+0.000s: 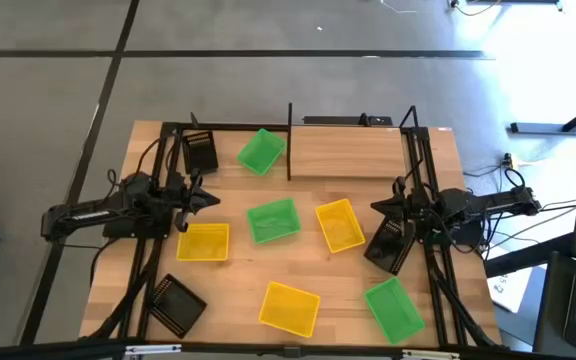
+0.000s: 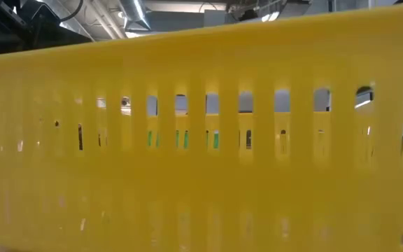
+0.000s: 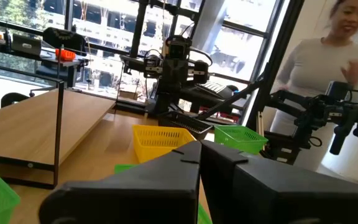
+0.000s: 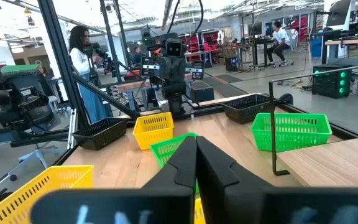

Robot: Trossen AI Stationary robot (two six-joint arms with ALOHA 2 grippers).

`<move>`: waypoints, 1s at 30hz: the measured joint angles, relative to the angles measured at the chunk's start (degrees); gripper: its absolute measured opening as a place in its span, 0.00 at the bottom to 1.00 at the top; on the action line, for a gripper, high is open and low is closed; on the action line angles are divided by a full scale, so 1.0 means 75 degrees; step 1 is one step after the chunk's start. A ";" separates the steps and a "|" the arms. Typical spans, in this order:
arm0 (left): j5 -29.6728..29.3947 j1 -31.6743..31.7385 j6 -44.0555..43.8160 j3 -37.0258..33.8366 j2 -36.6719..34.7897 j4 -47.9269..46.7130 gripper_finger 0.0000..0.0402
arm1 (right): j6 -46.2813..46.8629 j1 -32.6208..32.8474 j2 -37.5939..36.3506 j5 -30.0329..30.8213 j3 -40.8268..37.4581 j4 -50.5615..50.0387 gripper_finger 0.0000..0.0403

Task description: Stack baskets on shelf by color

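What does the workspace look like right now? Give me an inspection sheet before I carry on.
Surface: plank-patterned wooden tabletop, baskets scattered across it.
Job's things: shelf at the far edge, bare. Three green baskets, three yellow baskets and three black baskets, all loose, none stacked. One yellow sits right against the low camera, blocking it.
Clutter: nothing seen.
Grippers: left pincer shut, empty, above the table's left side; right pincer shut, empty, at the right.
Cables: bundles trail off the right edge.
Surroundings: a person stands beyond the table; others farther back.
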 joint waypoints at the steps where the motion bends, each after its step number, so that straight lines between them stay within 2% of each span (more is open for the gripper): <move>1: -0.0001 0.0000 0.0000 -0.0001 0.0000 0.0000 0.00 | 0.0000 0.0000 0.0000 0.0000 0.0000 0.0000 0.01; 30: -0.0002 0.0000 0.0000 -0.0001 0.0001 0.0000 0.00 | 0.0049 0.0000 -0.0001 -0.0103 0.0001 0.0003 0.01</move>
